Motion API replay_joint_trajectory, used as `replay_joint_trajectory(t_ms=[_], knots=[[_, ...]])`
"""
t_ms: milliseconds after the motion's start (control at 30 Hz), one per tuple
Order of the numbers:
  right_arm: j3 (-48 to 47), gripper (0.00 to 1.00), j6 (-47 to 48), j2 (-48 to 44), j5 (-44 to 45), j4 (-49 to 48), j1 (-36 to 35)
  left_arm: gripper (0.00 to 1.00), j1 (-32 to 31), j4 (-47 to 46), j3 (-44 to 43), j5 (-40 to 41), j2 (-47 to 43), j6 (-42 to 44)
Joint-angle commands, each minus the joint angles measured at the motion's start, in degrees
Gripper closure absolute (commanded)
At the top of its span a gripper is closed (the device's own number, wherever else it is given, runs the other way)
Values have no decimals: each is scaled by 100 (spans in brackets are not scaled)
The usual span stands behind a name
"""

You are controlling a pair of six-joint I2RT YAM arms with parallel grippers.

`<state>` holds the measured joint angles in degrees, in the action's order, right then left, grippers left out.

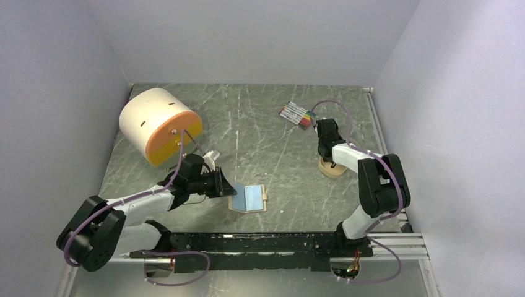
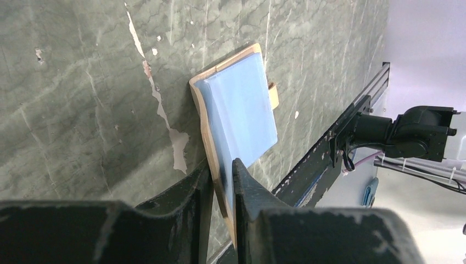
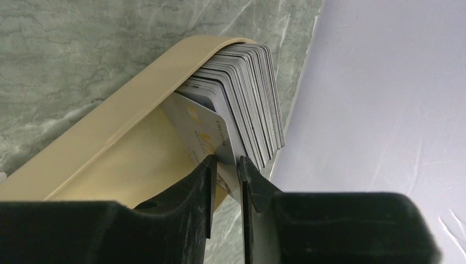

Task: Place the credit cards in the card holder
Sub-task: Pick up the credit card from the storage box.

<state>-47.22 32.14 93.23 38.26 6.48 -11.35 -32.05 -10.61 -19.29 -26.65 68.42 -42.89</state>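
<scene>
The card holder (image 1: 249, 198) lies open on the table, tan cover down and pale blue sleeves up. My left gripper (image 1: 226, 185) is shut on its left edge. In the left wrist view the card holder (image 2: 242, 110) has its cover and sleeve pinched between my left gripper's (image 2: 222, 168) jaws. The credit cards (image 3: 247, 93) stand as a packed grey-white stack on edge in a tan tray (image 3: 110, 126). My right gripper (image 3: 225, 162) has its jaws close together on either side of the front card. Whether they press the card does not show. From above, my right gripper (image 1: 331, 159) reaches down over the tray (image 1: 328, 171).
A bundle of coloured marker pens (image 1: 297, 114) lies at the back right. A large white and orange cylinder (image 1: 158, 124) lies on its side at the back left. A black rail (image 1: 272, 241) runs along the near edge. Walls close in the table on three sides.
</scene>
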Motion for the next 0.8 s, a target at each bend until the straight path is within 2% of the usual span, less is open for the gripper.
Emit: replay_joint_trajectory(t_ms=[0,367,567,667,767], knots=[[-217,76,-89,-211,-44,107,87,77,-3,48,-2,99,-230,-89],[-361,82,-62,-438,-273,418,90,76,-2,53,155,118,-577,-268],[-477,100,-263,-376,-575,799,81,77,-11,94,185,137,-624,-263],[-616,100,-449,-401,-586,1203,81,76,-11,131,211,160,-717,-253],[-742,100,-595,-611,-952,1639,55,76,-11,314,123,166,-725,-162]])
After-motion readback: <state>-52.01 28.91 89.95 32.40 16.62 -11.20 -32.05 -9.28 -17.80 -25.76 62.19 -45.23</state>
